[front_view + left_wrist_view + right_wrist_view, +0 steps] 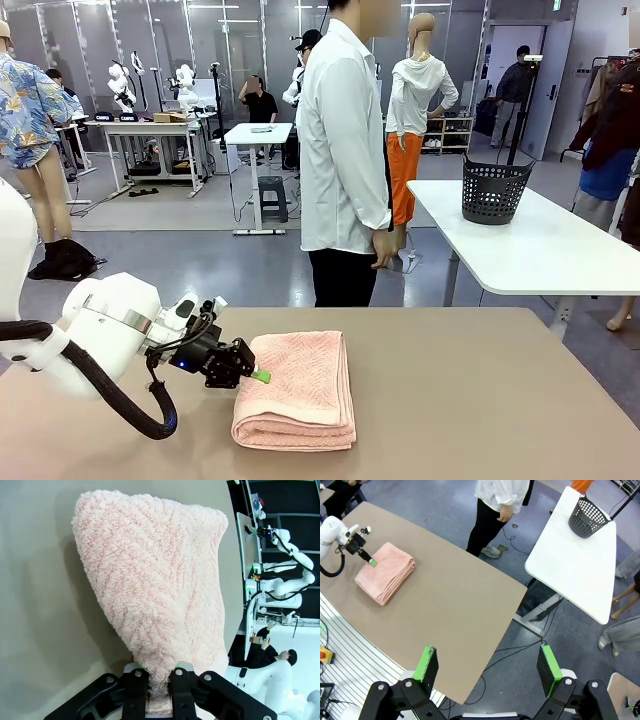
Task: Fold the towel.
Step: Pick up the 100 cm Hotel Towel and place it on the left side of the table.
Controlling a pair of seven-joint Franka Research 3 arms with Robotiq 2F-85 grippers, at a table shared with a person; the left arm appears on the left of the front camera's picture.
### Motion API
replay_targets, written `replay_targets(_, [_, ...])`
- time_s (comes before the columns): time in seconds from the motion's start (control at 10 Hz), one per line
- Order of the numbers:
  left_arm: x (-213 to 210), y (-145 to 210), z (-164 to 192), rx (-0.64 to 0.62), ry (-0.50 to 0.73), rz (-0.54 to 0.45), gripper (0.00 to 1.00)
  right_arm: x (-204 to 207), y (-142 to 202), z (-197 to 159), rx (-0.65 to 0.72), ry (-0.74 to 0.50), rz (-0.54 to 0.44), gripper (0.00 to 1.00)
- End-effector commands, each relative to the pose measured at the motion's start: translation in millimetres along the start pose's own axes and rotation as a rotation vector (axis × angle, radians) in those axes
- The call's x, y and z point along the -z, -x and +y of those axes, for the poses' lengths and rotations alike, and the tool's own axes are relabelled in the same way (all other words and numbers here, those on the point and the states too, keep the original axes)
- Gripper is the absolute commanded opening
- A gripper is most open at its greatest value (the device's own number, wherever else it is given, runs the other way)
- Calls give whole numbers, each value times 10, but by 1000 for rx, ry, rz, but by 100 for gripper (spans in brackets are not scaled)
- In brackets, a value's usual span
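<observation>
Nearest, left gripper (159, 692) pinches the folded pale salmon-pink terry towel (297, 388) at its nine-o'clock edge on the tan table (470, 400); right gripper (489, 669) hangs wide open, empty.

White arms, black grippers, person in a white shirt
The left arm (100, 325) is showing a glossy white rounded shell with a silver ring at the wrist and a thick black ribbed cable (120, 400) looping beneath; the left gripper (262, 377) is wearing black housing with silver screws and green pads. The right gripper (487, 666) is showing black fingers (427, 663) with bright green pads. The person (345, 150) is wearing a long white shirt over black trousers (342, 277) and pale shoes
</observation>
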State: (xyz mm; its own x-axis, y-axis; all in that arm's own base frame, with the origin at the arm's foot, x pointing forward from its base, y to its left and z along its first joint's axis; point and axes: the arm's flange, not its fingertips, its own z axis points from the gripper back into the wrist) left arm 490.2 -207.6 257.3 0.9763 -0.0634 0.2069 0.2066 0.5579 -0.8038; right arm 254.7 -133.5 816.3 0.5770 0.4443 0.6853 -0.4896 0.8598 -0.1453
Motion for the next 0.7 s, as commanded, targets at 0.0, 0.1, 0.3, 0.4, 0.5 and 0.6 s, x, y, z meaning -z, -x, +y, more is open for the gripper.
replay_targets(0.0, [-32, -61, 35, 20, 19, 2, 0, 1, 7, 11, 8, 3, 4, 100])
replay_targets(0.1, [-95, -58, 36, 9, 15, 24, 0, 1, 7, 11, 8, 3, 4, 100])
replay_targets(0.3, [-317, -49, 62, -1, -1, 21, 0, 1, 7, 11, 8, 3, 4, 100])
replay_targets(0.4, [-496, -18, 92, 15, -18, 36, 0, 1, 7, 11, 8, 3, 4, 100])
replay_targets(0.5, [-714, 7, 149, 23, -47, 20, 0, 1, 7, 11, 8, 3, 4, 100])
replay_targets(0.6, [-969, 39, 237, 28, -61, 17, 0, 1, 7, 11, 8, 3, 4, 100])
